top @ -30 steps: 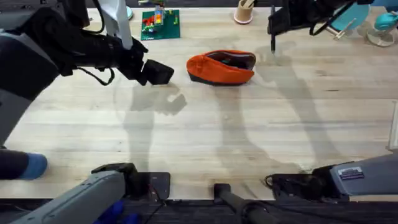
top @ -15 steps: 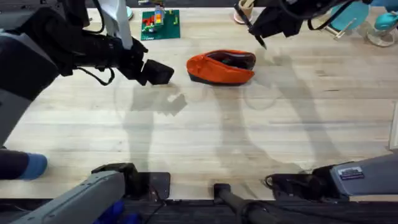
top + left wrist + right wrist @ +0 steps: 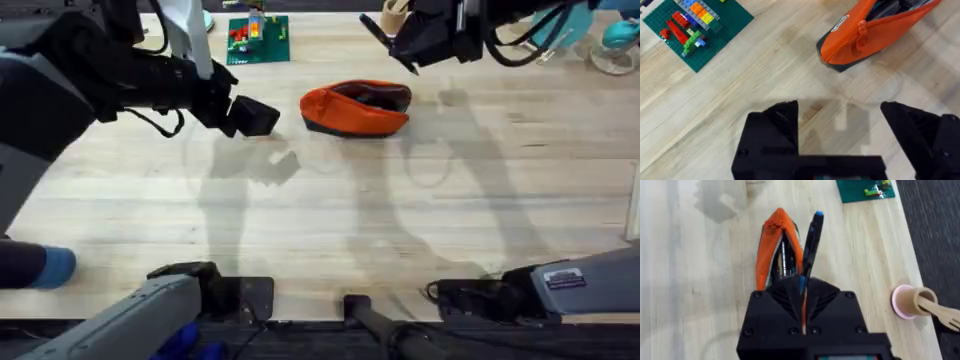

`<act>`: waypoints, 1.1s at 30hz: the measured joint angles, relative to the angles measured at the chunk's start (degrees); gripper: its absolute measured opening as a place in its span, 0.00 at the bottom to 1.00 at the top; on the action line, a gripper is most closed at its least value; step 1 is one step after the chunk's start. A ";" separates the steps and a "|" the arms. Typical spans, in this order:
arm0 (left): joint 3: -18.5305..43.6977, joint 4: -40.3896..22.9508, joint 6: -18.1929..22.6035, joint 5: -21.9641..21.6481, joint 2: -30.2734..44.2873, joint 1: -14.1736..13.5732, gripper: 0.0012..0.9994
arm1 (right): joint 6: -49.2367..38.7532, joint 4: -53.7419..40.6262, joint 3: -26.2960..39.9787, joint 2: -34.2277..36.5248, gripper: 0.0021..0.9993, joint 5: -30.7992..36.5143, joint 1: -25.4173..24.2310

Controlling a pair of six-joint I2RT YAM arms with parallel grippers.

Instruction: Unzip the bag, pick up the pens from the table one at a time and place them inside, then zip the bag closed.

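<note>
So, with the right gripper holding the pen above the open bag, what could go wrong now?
1. The right gripper pinches the pen near its middle, so both ends stick out; it might pivot or slip.
2. The orange pencil pouch has a narrow opening; the pen could catch its rim and fall onto the table.
3. The left gripper is open, apart from the pouch, so a push could shift the pouch.

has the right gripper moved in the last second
Yes. Holding a pen, the right gripper has shifted left along the table's far edge, from right of the bag toward the pink cup.
</note>
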 joint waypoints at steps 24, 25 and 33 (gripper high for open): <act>0.00 0.00 0.00 0.00 0.00 0.00 0.99 | -11.59 -4.27 -0.39 12.06 0.03 -0.91 2.77; 0.00 0.00 0.00 0.00 0.00 0.00 0.99 | -11.70 -4.12 -0.42 12.61 0.03 -0.90 2.82; 0.00 0.00 0.00 0.00 0.00 0.00 1.00 | -12.55 -1.43 -0.42 16.84 0.03 0.02 2.91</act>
